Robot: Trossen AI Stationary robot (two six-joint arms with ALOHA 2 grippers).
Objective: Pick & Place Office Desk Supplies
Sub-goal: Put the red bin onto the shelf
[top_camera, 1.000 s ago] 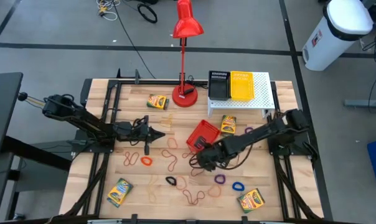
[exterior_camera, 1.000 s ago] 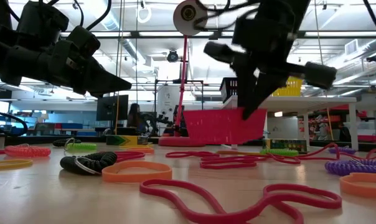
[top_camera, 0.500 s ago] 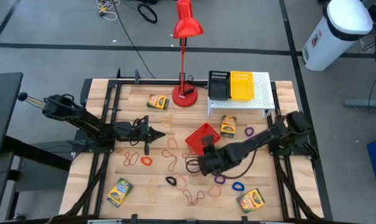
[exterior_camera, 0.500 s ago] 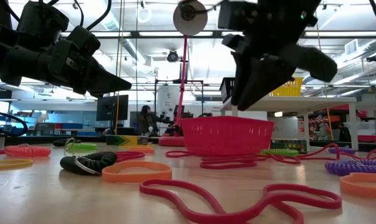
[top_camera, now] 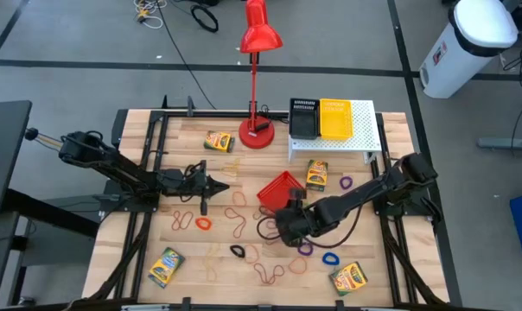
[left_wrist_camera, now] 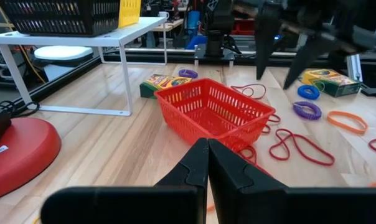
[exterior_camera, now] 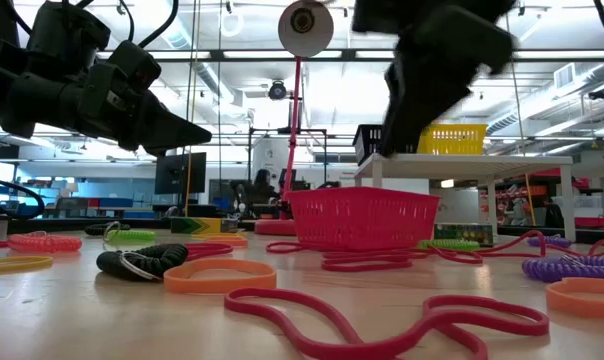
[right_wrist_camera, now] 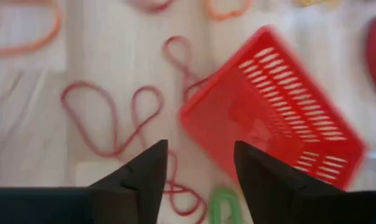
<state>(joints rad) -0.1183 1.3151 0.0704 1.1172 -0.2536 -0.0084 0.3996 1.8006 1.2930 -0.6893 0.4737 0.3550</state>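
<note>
Red bin point(top_camera: 279, 189) now sitting flat on the surface point(top_camera: 183, 259), centre of the high view, just below-right of the lamp point(top_camera: 258, 52) base. A second ago the right end effector point(top_camera: 289, 226) was gripping its rim and holding it tilted; since then the fingers have parted and the arm has risen a little. Reading this as the bin placed and released — the right arm is free for the next supply.

Right end effector: fingers spread apart, nothing between them; the right wrist view is showing the bin point(right_wrist_camera: 275, 106) beyond the gap, not in it.

Left end effector point(top_camera: 216, 185): pinched shut, holding nothing, hovering left of centre over the bands — waiting.

Other supplies: black bin point(top_camera: 303, 117) and yellow bin point(top_camera: 334, 118) sitting on the white shelf point(top_camera: 365, 138) at upper right; crayon boxes point(top_camera: 166, 266) scattered near the corners; loose bands point(top_camera: 203, 223) lying across the lower half of the surface.

View differences: the low view is confirming the red bin point(exterior_camera: 363, 219) standing upright, base down, with red bands just in front — something the top-down picture cannot settle. The left wrist view is showing the bin interior point(left_wrist_camera: 214, 111) apparently empty, and the right arm's fingers hanging clear above it.
</note>
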